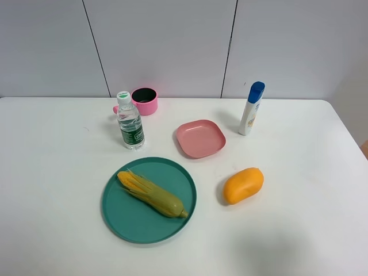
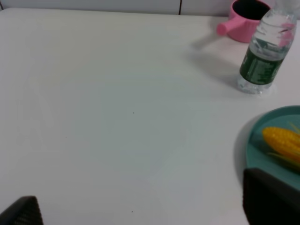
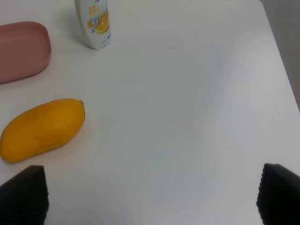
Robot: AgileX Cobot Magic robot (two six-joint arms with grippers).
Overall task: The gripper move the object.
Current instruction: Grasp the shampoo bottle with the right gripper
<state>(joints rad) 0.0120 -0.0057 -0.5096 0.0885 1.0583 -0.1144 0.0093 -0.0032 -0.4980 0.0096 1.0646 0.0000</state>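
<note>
The slim white bottle with a blue cap stands upright at the back right of the table, right of the pink plate. Its lower body with the yellowish label shows in the right wrist view. No arm shows in the exterior high view. My right gripper is open and empty over bare table, well short of the bottle, with the mango off to one side. My left gripper is open and empty over bare table on the left side.
A clear water bottle with white cap and a pink cup stand at the back left. A square pink plate lies in the middle. A teal plate holds a corn cob. A mango lies right of it.
</note>
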